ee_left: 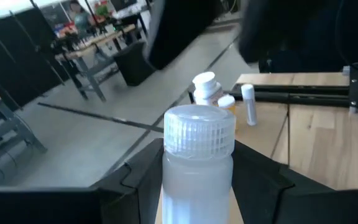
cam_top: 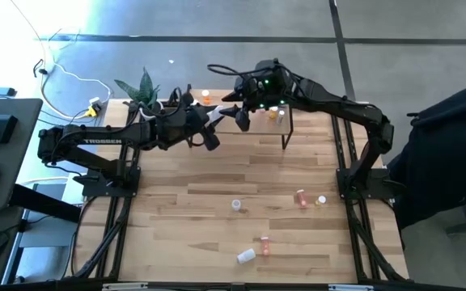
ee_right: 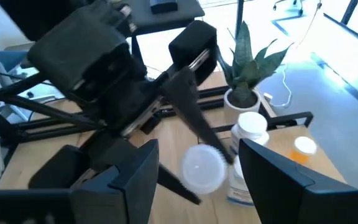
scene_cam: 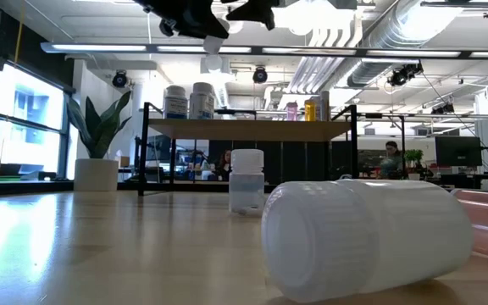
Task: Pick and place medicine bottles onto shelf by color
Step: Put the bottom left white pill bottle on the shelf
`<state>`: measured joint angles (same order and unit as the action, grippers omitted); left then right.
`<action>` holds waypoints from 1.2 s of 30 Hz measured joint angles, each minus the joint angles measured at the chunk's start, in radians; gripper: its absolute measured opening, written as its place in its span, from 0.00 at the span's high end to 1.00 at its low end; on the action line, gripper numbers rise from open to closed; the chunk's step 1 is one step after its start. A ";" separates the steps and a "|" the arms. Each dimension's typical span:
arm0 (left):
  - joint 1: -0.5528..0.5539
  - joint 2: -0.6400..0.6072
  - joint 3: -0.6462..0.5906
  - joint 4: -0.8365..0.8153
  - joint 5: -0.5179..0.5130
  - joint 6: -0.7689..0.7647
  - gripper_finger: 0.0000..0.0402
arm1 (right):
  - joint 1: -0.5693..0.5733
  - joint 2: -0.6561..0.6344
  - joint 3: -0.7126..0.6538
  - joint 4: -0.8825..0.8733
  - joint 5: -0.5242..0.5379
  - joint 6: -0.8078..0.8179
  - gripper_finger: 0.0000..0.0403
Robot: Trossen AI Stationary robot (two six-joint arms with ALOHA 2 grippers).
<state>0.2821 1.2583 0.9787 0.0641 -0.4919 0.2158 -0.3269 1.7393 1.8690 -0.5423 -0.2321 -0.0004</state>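
Note:
My left gripper (ee_left: 197, 193) is shut on a white medicine bottle (ee_left: 197, 155) with a ribbed white cap, up above the shelf's (scene_cam: 252, 130) left part. My right gripper (ee_right: 197, 180) hovers open facing it; its fingers stand on either side of the bottle's cap (ee_right: 202, 168) without touching. In the high view the two grippers (cam_top: 209, 125) (cam_top: 241, 120) meet over the shelf (cam_top: 265, 123). White bottles (scene_cam: 189, 102) stand on the shelf's left, pink and amber ones (scene_cam: 303, 108) on its right. Several more bottles (cam_top: 236, 205) (cam_top: 301, 197) (cam_top: 246, 256) stand or lie on the tabletop. My left gripper pinches the white bottle's body (ee_left: 197, 186), just below the cap, between its two fingers (ee_left: 138, 183). The fingers reach in nearly level from the table's left side. The bottle is lifted clear of shelf and table.
A potted plant (cam_top: 142, 89) stands at the table's far left corner beside the shelf. In the low view a white bottle (scene_cam: 363, 237) lies close by on its side, and another (scene_cam: 246, 182) stands upright behind it. The near half of the table holds only scattered bottles.

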 joint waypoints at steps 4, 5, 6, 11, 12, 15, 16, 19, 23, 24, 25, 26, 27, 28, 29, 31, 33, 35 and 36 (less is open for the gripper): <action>0.000 0.000 0.000 0.034 -0.002 0.038 0.62 | 0.018 0.000 0.000 0.002 0.056 0.002 0.47; 0.000 0.000 0.000 0.040 -0.002 0.053 0.62 | 0.020 0.000 0.000 0.004 0.056 0.009 0.47; 0.000 0.000 0.000 0.048 -0.002 0.069 0.62 | 0.022 0.000 0.000 0.006 0.059 0.022 0.47; -0.001 0.000 0.000 0.089 0.013 0.157 0.62 | 0.043 0.000 0.000 0.005 0.135 0.023 0.47; -0.001 0.000 0.000 0.099 0.013 0.168 0.62 | 0.043 0.000 0.000 0.005 0.135 0.023 0.47; -0.001 0.000 0.000 0.122 0.014 0.200 0.62 | 0.042 0.000 0.000 0.004 0.125 0.046 0.47; -0.001 0.000 0.000 0.128 0.015 0.208 0.62 | 0.041 0.000 0.000 0.004 0.125 0.050 0.47; -0.001 0.000 0.000 0.138 0.016 0.226 0.62 | 0.042 0.000 0.000 0.004 0.158 0.052 0.47; -0.002 0.000 0.000 0.156 0.016 0.233 0.62 | 0.042 0.001 0.000 0.002 0.162 0.053 0.48; -0.002 0.000 0.000 0.157 0.017 0.234 0.62 | 0.042 0.001 0.000 0.002 0.164 0.053 0.48; -0.001 0.000 0.000 0.159 0.018 0.237 0.62 | 0.042 0.001 0.000 0.003 0.164 0.053 0.49; -0.001 0.000 0.000 0.163 0.024 0.243 0.62 | 0.042 0.001 0.000 0.005 0.163 0.054 0.51; -0.001 0.000 0.000 0.166 0.036 0.249 0.62 | 0.042 0.001 0.000 0.008 0.163 0.061 0.52; 0.000 0.000 0.000 0.169 0.047 0.250 0.62 | 0.043 0.001 0.000 0.011 0.163 0.071 0.53; 0.000 0.000 0.000 0.172 0.051 0.249 0.62 | 0.043 0.001 0.000 0.012 0.163 0.076 0.55; 0.000 0.000 0.000 0.173 0.052 0.257 0.62 | 0.043 0.001 0.000 0.013 0.161 0.079 0.58; 0.000 0.000 0.000 0.172 0.052 0.277 0.62 | 0.043 0.001 0.000 0.010 0.161 0.079 0.61; 0.000 0.000 0.000 0.172 0.052 0.289 0.62 | 0.043 0.001 0.000 0.012 0.162 0.083 0.64; 0.000 0.000 0.000 0.172 0.052 0.290 0.62 | 0.042 0.001 0.000 0.013 0.162 0.084 0.66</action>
<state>0.2821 1.2583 0.9787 0.2363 -0.4400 0.5056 -0.2846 1.7401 1.8690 -0.5295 -0.0698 0.0841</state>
